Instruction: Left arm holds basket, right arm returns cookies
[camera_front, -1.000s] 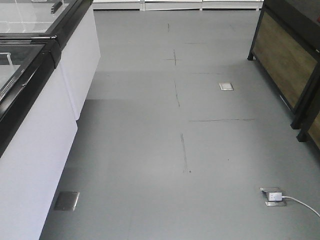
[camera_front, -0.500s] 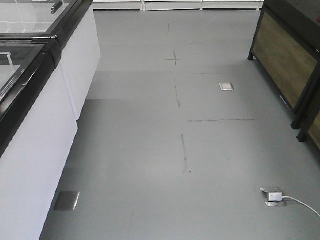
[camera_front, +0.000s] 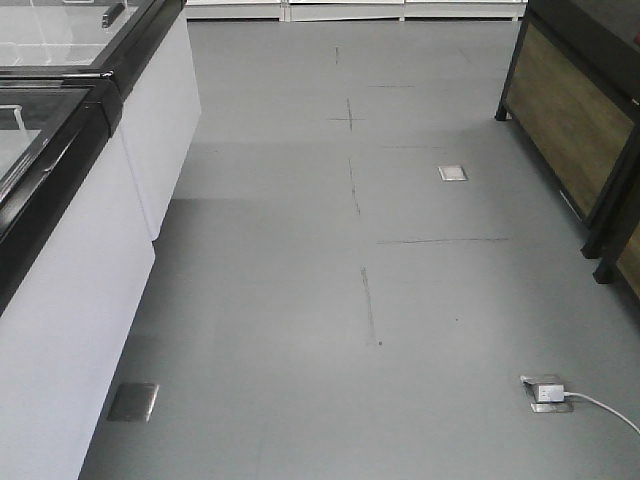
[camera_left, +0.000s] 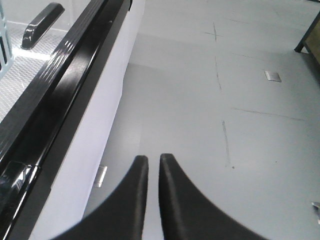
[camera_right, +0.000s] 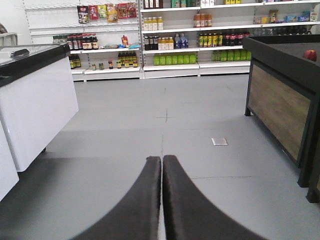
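Two sets of jaws show, one per wrist view, both empty. Left jaws: drawn together with only a thin slit between them, just right of the freezer, over the grey floor. Right jaws: pressed together, also right of the freezer, pointing toward stocked shelves beyond it. You cannot tell where the basket or cookies are; no view shows them.

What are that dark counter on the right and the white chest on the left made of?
The counter shows brown wood-grain panels in a matte black frame, possibly laminate. The chest looks like smooth white painted metal or plastic; its black rim is glossy, catching reflections.
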